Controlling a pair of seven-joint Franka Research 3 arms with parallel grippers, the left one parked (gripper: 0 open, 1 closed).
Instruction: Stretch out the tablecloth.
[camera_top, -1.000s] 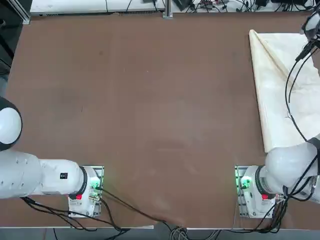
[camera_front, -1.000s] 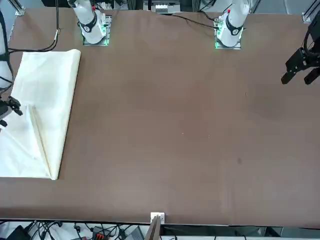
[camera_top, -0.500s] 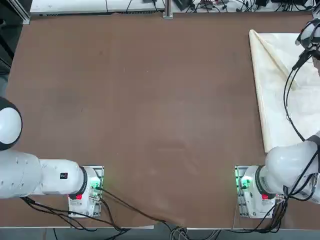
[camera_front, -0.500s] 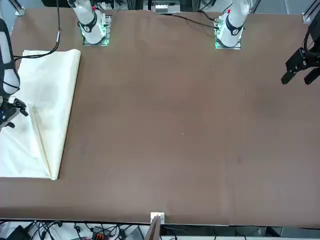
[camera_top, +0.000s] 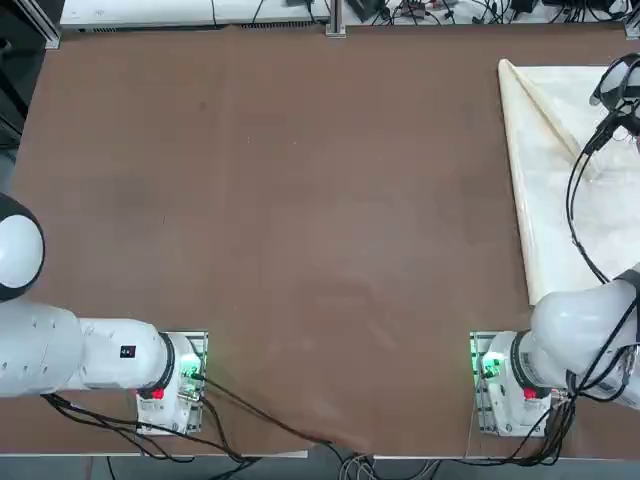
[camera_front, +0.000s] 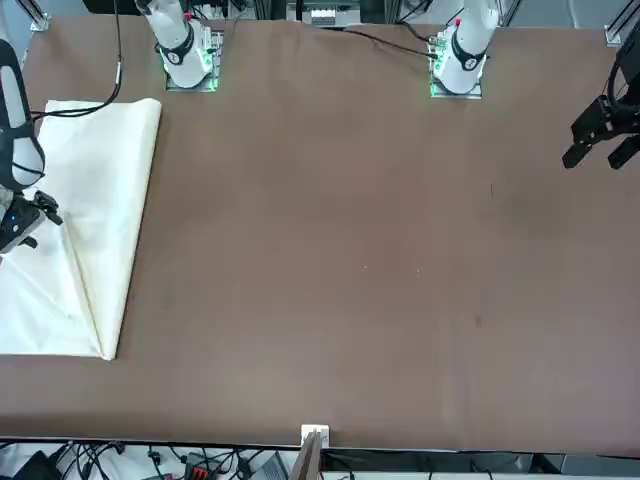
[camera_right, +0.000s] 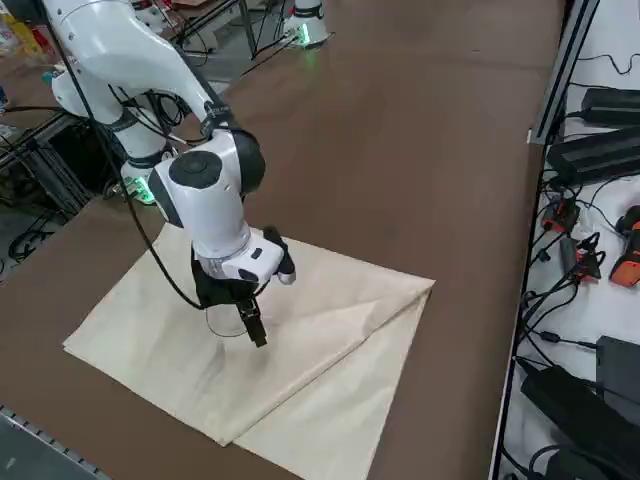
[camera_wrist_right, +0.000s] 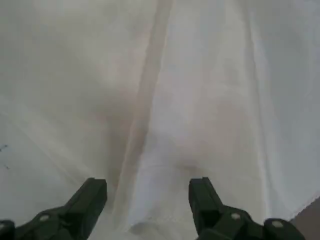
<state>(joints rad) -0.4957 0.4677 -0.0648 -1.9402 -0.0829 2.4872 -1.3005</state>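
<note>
One tablecloth (camera_top: 560, 180) lies folded on the brown bench (camera_top: 300, 200), near its edge at 3 o'clock in the overhead view and running off that side of the picture. Seen from across the bench, the same cream cloth (camera_front: 95, 210) sits at 9 o'clock, with a diagonal fold line dropping toward its near corner. From the raised side camera the tablecloth (camera_right: 330, 360) reads as a layered sheet, an upper fold lying slantwise over a lower layer whose corner points toward 3 o'clock. The right gripper (camera_right: 256, 330) hangs over the middle of the cloth, pointing down, its jaws spread wide with nothing between them. In the wrist camera the right gripper (camera_wrist_right: 147, 202) shows both dark fingers (camera_wrist_right: 90, 200) set well apart, and the pale fabric (camera_wrist_right: 200, 100) with a long crease fills the space beyond them; whether the tips touch the cloth cannot be told. In the front camera the gripper (camera_front: 25, 222) sits at the picture's 9 o'clock edge, over the cloth. Overhead, only the arm's wrist and black cables (camera_top: 580, 190) show above the cloth near 2 o'clock.
</note>
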